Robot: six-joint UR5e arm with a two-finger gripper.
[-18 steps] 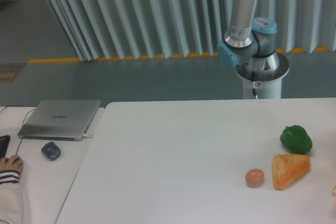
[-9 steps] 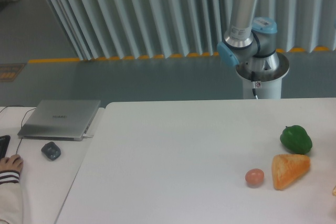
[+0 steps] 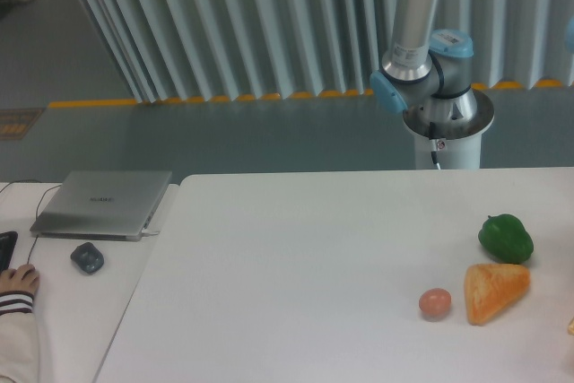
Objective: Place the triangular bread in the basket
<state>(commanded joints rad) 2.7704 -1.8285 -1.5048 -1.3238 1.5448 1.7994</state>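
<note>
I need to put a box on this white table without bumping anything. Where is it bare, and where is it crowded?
The white table is bare from its left edge, beside the laptop and mouse, across the middle. The crowded spot is the front right: green pepper, triangular bread and small round ball sit close together.

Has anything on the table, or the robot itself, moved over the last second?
Almost nothing. A bluish part has come into view at the right edge, high up; it may be part of the arm. The triangular bread, the small pinkish ball and the green pepper lie where they were, and the robot base, laptop and mouse are unchanged. The jaws are out of view.
</note>
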